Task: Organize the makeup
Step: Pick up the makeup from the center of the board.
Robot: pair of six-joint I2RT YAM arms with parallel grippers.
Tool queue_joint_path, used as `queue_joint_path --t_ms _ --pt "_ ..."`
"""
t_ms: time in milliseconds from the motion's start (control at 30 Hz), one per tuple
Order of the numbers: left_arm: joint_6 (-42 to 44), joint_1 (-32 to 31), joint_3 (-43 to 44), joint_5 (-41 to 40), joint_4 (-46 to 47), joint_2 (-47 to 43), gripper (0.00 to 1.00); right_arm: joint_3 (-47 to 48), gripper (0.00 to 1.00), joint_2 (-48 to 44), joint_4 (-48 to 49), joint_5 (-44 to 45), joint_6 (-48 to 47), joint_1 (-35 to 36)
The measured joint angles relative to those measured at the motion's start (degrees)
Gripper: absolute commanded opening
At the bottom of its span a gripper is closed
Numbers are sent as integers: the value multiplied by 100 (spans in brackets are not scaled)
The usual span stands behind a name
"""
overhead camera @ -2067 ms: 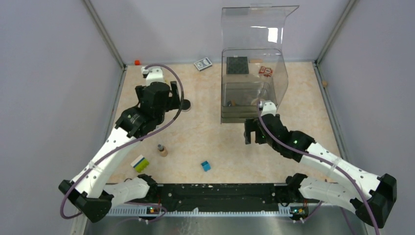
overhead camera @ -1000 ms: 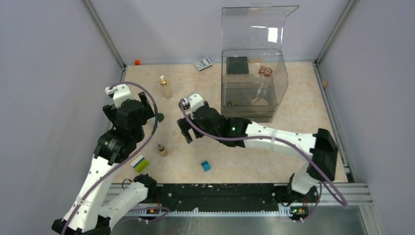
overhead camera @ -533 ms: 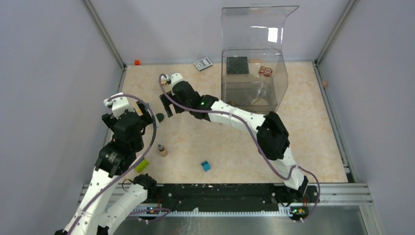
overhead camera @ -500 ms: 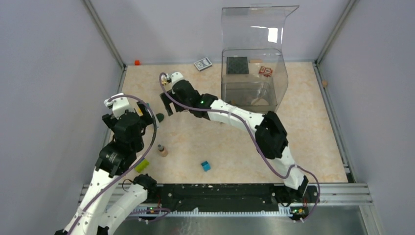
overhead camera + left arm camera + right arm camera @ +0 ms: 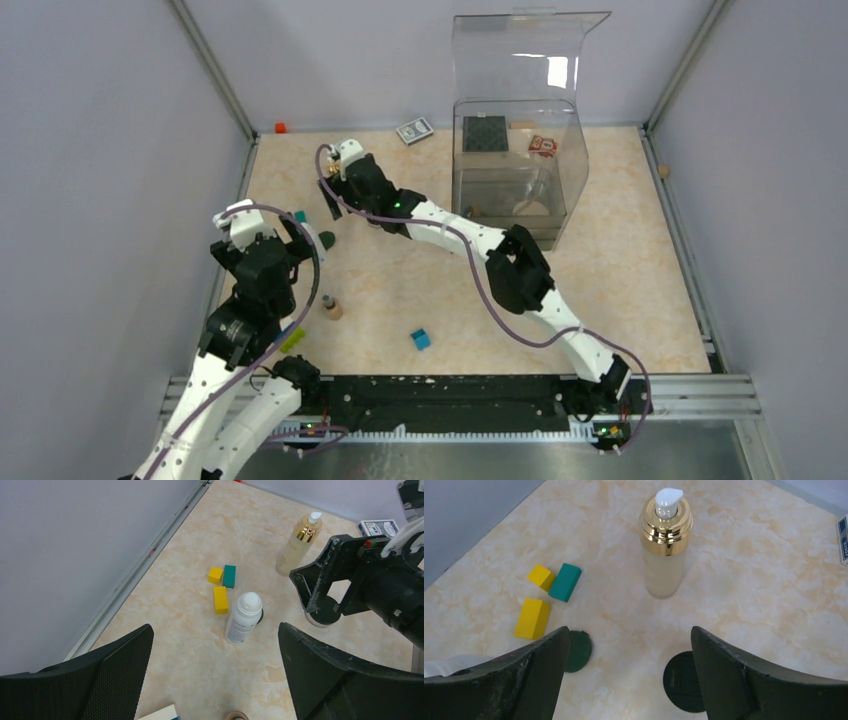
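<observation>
At the far left of the tabletop [image 5: 620, 250], the right claw [image 5: 630, 632] hangs low, spread wide and empty. The pump bottle [image 5: 665, 545], clear with a gold collar, stands upright just ahead of it toward the far side. It is in line with the gap between the jaws but outside them, and its long axis is vertical. The left claw [image 5: 215, 635], also wide and empty, hangs nearer, so the right arm is the closer one to this bottle. The white bottle [image 5: 242, 617] stands ahead of the left claw. A black compact [image 5: 684, 680] and a green disc [image 5: 576, 650] lie flat under the right claw, with three toy blocks [image 5: 565, 582] to their left. The tan tube [image 5: 330, 307] sits at near left. At far right the clear box [image 5: 572, 160], lid raised, holds a dark square palette [image 5: 485, 133], a checkered palette [image 5: 543, 145] and a beige disc [image 5: 530, 208]; their tiers cannot be told. A straight advance toward the far side would probably enclose the pump bottle.
</observation>
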Motion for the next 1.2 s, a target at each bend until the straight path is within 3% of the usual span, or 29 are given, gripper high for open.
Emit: queue_joint_path --t_ms 333,667,1200 --pt "0 57 -61 33 114 31 99 282 88 557 903 409 -238 -24" --pt "0 133 -70 109 173 46 99 542 87 1091 1954 214 -249 -120" --pt "2 258 -92 269 260 127 99 741 83 1633 2850 236 -323 -170"
